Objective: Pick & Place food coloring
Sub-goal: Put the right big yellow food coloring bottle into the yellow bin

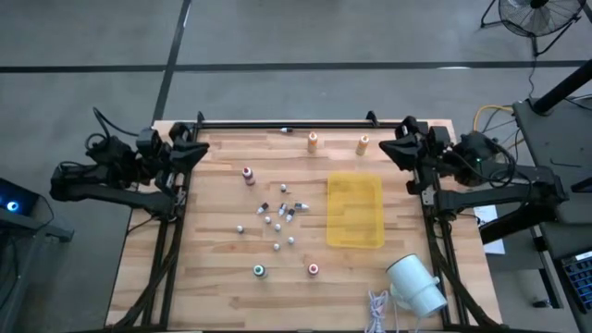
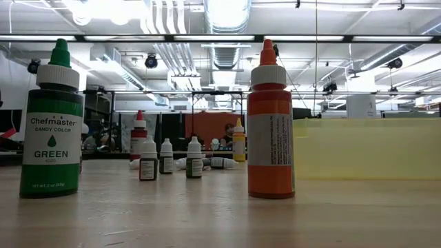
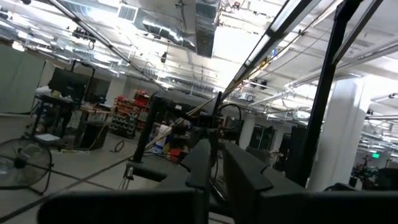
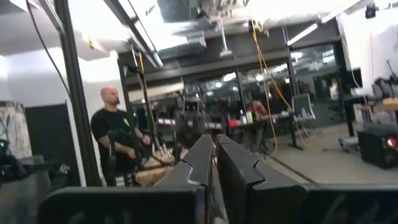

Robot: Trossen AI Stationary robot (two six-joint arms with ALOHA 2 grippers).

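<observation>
Two arms wait folded at the table's back corners in the high view, the left gripper (image 1: 192, 148) at upper left and the right gripper (image 1: 400, 148) at upper right, both away from the bottles. Two orange-topped bottles (image 1: 313, 141) stand near the back rail, a pink-topped bottle (image 1: 248, 174) left of centre, a green-topped bottle (image 1: 260, 270) and a red-topped bottle (image 1: 314, 269) toward the front, with small vials (image 1: 277, 220) scattered between them. A yellow bin (image 1: 355, 210) lies right of centre, and a white cylinder (image 1: 414, 283) sits at lower right. Seen from the low view, the green-topped bottle (image 2: 52, 124) stands upright at left, an orange bottle (image 2: 270, 127) at centre, vials (image 2: 166, 158) behind. The left wrist view shows its fingers (image 3: 202, 165) nearly together, holding nothing. The right wrist view shows its fingers (image 4: 239, 165) together, empty, with a person (image 4: 115, 140) beyond.
</observation>
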